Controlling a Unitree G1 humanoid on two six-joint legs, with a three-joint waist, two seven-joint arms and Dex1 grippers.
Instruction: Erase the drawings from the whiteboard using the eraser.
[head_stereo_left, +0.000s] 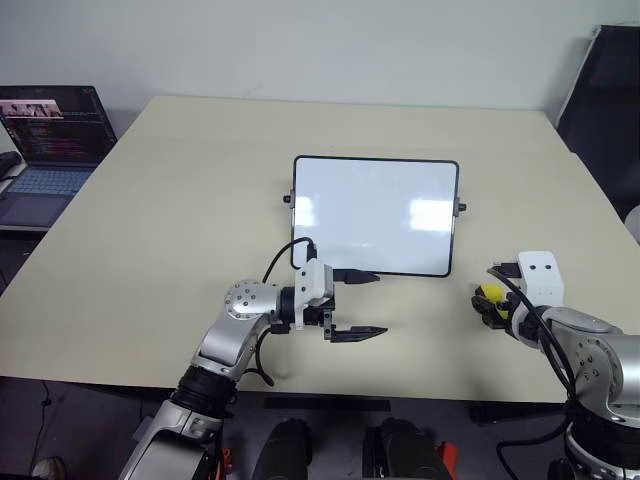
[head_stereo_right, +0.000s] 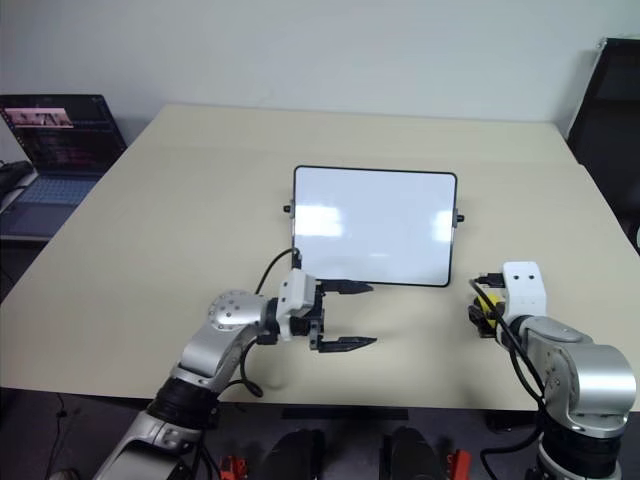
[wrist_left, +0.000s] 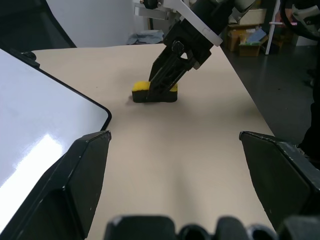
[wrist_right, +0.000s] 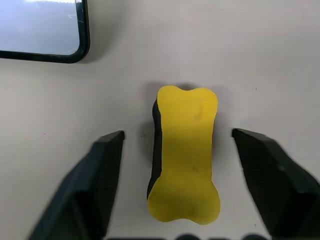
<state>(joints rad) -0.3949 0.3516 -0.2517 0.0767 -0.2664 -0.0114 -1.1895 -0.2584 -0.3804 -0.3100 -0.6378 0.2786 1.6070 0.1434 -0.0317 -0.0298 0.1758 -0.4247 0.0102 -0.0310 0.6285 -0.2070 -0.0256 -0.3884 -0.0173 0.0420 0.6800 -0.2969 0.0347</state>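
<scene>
Right gripper (wrist_right: 172, 187): I see the jaws spread wide, one on each side of the eraser (wrist_right: 184, 152), clear gaps both ways, nothing grasped. The eraser lies flat on the surface (head_stereo_left: 180, 220), yellow face up, dark base down, long axis running between the jaws. I judge it has been set down, or is lined up for a pick; I cannot tell which.

Left gripper (head_stereo_left: 357, 304): jaws released and empty, pointing across toward the right arm, hovering just short of the whiteboard (head_stereo_left: 375, 214) near edge. It touches nothing I can see.

Beyond both grippers, the whiteboard stands tilted up, black frame, knobs on its short sides. Its face reads plain white with glare patches; I make out no drawings on it, so I judge the erasing done or nearly so.

Room: bare surface between eraser and the board's near corner; open surface beyond the board. The eraser sits toward the front edge, so little margin behind the right gripper. A laptop (head_stereo_left: 50, 140) stands well off beyond the left arm.
</scene>
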